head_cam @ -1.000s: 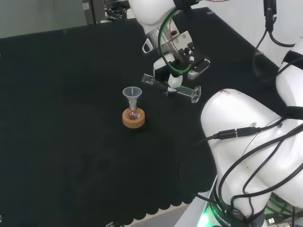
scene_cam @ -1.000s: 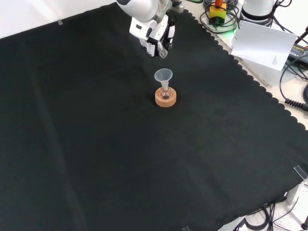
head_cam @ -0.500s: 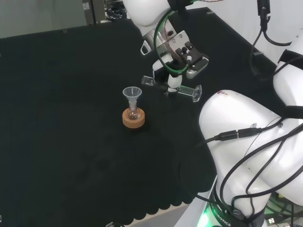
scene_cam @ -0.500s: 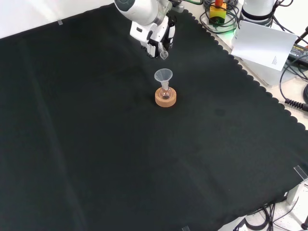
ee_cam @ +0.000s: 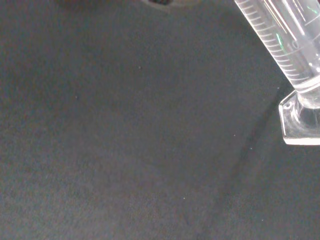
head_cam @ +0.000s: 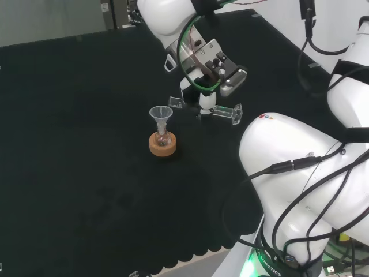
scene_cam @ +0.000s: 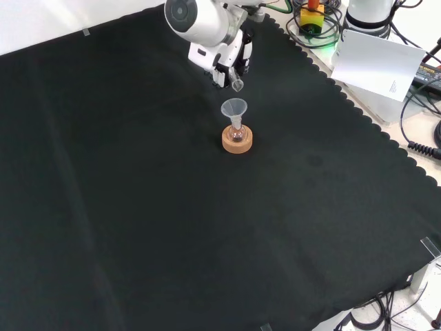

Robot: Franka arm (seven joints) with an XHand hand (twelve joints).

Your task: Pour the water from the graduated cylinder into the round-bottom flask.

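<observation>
The hand point(head_cam: 210, 78) is curling its fingers around the clear graduated cylinder point(head_cam: 222, 113), holding it lying almost flat above the black cloth point(head_cam: 75, 144). The cylinder's mouth is at about two o'clock from the funnel point(head_cam: 160, 115) in the head view. The funnel is sitting in the small round-bottom flask point(head_cam: 163, 138) on a cork ring point(head_cam: 163, 146). The wrist view is showing the cylinder's lines and flat foot point(ee_cam: 300, 120).
</observation>
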